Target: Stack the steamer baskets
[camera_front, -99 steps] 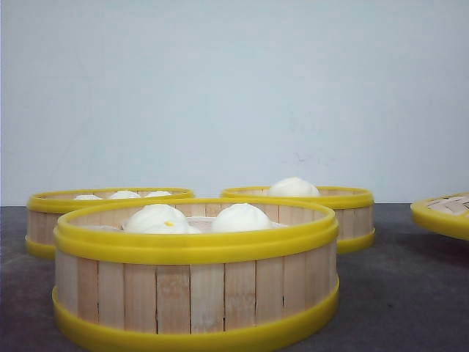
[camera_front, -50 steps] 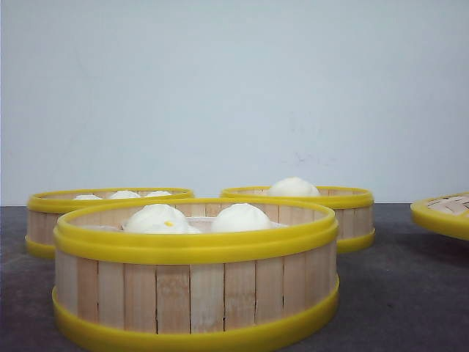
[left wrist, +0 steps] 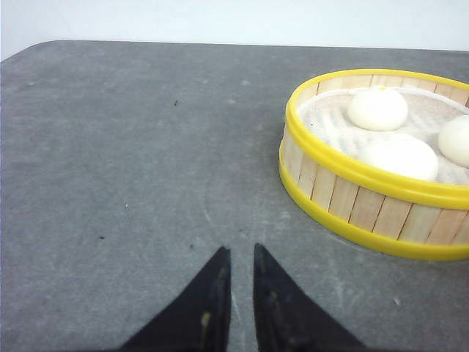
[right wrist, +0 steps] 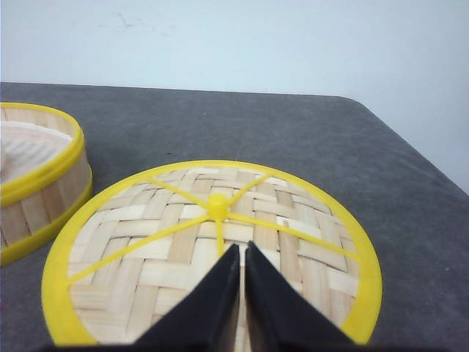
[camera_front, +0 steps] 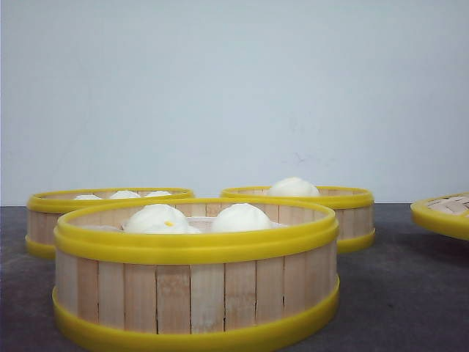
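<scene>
Three steamer baskets with pale slat walls and yellow rims stand on the dark table, each holding white buns. The nearest basket [camera_front: 194,275] fills the front view's foreground. A second basket [camera_front: 102,209] sits behind at the left and a third [camera_front: 322,209] behind at the right. In the left wrist view a basket [left wrist: 381,165] with three buns lies off to one side of my left gripper [left wrist: 242,253], which is shut above bare table. My right gripper [right wrist: 242,249] is shut and hovers over a woven lid, holding nothing.
A round woven bamboo lid [right wrist: 212,249] with a yellow rim and yellow centre knob lies flat at the table's right [camera_front: 443,213]. A basket's edge [right wrist: 37,180] stands close beside it. A pale wall rises behind the table [camera_front: 410,293].
</scene>
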### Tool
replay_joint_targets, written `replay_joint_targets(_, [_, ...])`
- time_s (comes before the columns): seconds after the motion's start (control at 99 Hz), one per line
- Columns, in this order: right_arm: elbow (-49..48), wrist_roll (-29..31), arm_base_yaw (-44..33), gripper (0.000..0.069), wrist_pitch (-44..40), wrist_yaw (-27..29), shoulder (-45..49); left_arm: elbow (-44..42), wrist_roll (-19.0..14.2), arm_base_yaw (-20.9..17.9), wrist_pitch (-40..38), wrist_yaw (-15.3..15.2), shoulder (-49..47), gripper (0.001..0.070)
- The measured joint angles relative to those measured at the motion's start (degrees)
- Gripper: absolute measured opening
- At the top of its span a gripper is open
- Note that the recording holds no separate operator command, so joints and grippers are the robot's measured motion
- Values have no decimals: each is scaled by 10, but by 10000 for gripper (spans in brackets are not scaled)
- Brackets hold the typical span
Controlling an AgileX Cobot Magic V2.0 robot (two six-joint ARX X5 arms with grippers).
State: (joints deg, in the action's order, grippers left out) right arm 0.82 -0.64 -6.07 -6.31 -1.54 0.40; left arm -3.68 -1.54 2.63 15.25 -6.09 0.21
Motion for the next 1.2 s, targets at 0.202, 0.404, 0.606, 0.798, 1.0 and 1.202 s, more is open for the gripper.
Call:
replay_joint_targets(0.202, [0,23,0,6,25,-24,0,4,-65,0,-15,0,0,29])
replay_joint_targets(0.404, [0,161,0,6,28,-90,0,5,-153,0,-30,0,0,29])
replay_joint_targets(0.606, [0,247,0,6,39,-89,0,5,-208,0,-55,5,0,24])
replay_joint_targets(0.798, [8,327,0,5,26,-63,5,-14,-237,0,-60,11,17,24])
replay_joint_targets(1.0, [118,334,0,5,2,-58,104,-120,-239,0,-66,11,111,24])
replay_joint_targets(1.202, [330,232,0,5,-92,-59,255,-285,-190,0,-32,30,265,24])
